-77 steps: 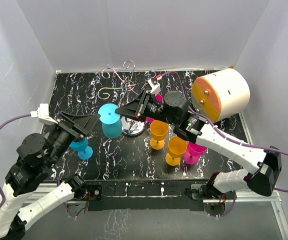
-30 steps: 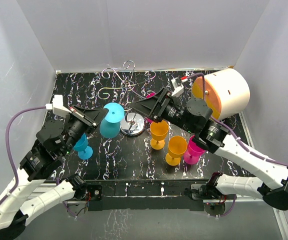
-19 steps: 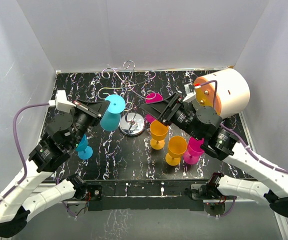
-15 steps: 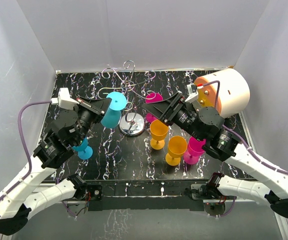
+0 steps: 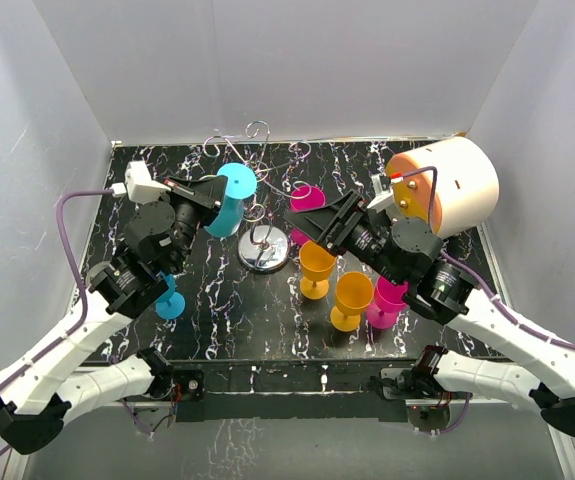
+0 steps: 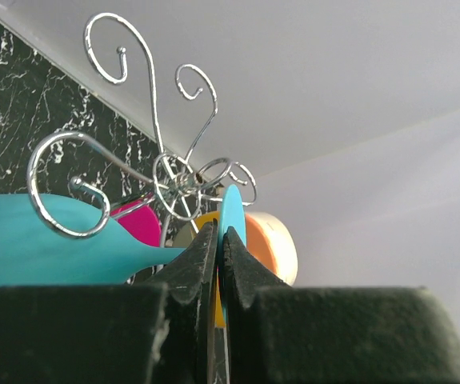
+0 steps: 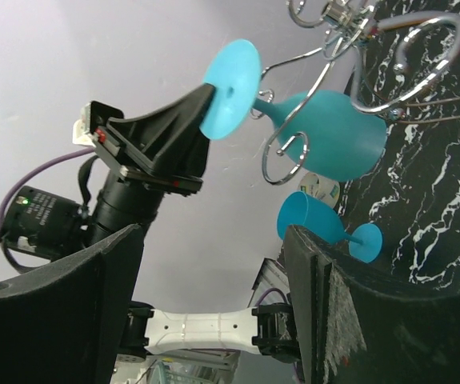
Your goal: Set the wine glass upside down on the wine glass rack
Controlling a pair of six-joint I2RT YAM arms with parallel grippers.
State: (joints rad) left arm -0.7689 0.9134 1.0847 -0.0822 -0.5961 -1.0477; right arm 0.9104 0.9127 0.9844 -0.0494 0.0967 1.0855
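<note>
The left gripper (image 6: pixel 218 237) is clamped on the glass (image 7: pixel 330 136). Its jaws pinch the rim of the round foot edge-on, so the disc stands up between the fingertips. From the jaws the stem runs off to one side into the cyan bowl, which hangs lower than the foot. The glass is held off the table (image 5: pixel 227 312), foot up and bowl down, tilted.

The rack (image 5: pixel 265 252) stands just ahead of these jaws. In the left wrist view its wire scrolls rise directly beyond the fingertips, and one curl crosses in front of the bowl. In the right wrist view a scroll loops across the stem close to the bowl. Whether wire and glass touch I cannot tell.

The right gripper (image 7: pixel 214 232) has its jaws wide apart with nothing between them. It points at the rack from the other side, and in its own view the held glass shows ahead, between the two fingers.

A second cyan glass (image 5: pixel 170 298) stands upright on the table below the left jaws. Two yellow glasses (image 5: pixel 317 265) and a pink glass (image 5: pixel 389 300) stand under the right arm, behind its jaws. Another pink glass (image 5: pixel 307 197) is just beside its fingertips. A cylinder (image 5: pixel 445 185) sits well behind the right jaws.
</note>
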